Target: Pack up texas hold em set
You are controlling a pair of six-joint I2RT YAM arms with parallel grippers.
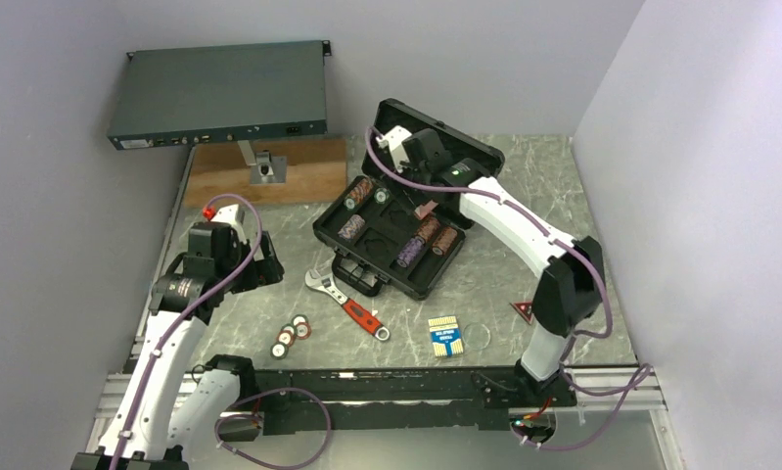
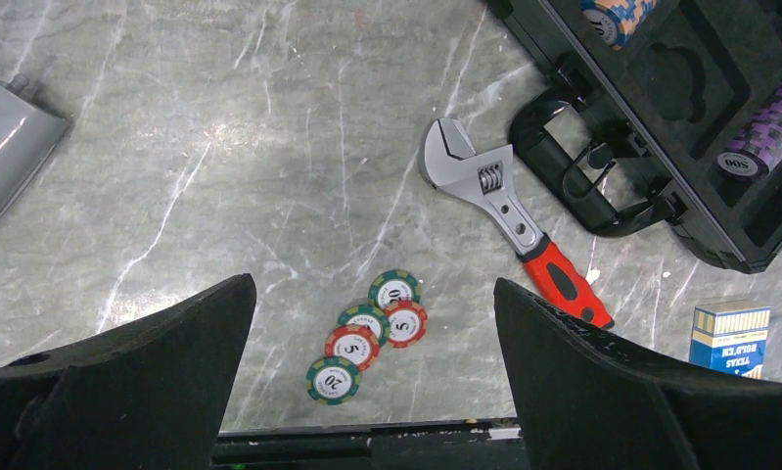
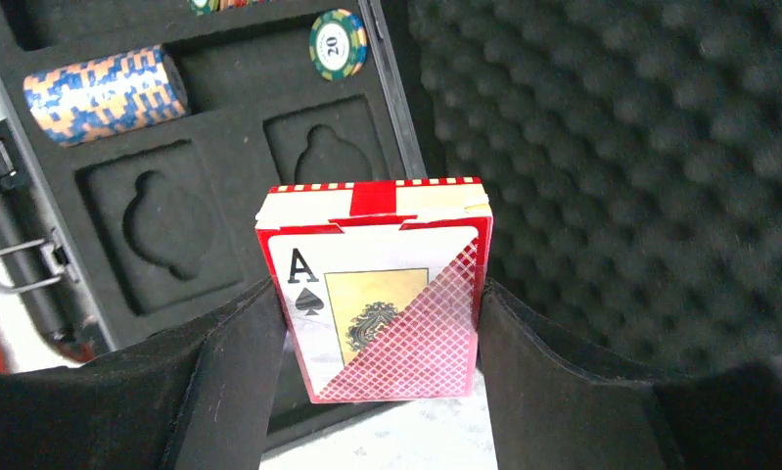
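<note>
The black case (image 1: pixel 372 257) lies open mid-table, its lid (image 1: pixel 465 147) raised, with chip rolls (image 1: pixel 416 247) in its foam slots. My right gripper (image 1: pixel 427 201) hangs over the case and is shut on the red card deck (image 3: pixel 377 304), which sits between the tray (image 3: pixel 171 225) and the foam lid (image 3: pixel 612 147). My left gripper (image 1: pixel 259 264) is open and empty above the table. Several loose chips (image 1: pixel 291 336) lie below it, seen between its fingers (image 2: pixel 372 289) in the left wrist view (image 2: pixel 367 333). The blue deck (image 1: pixel 445 336) and the red triangle (image 1: pixel 522 311) lie near the front.
A red-handled wrench (image 1: pixel 347 304) lies between the loose chips and the case handle (image 2: pixel 582 166). A dark-grey rack box (image 1: pixel 220 93) stands at the back left above a wooden board (image 1: pixel 269 171). Walls close in on both sides.
</note>
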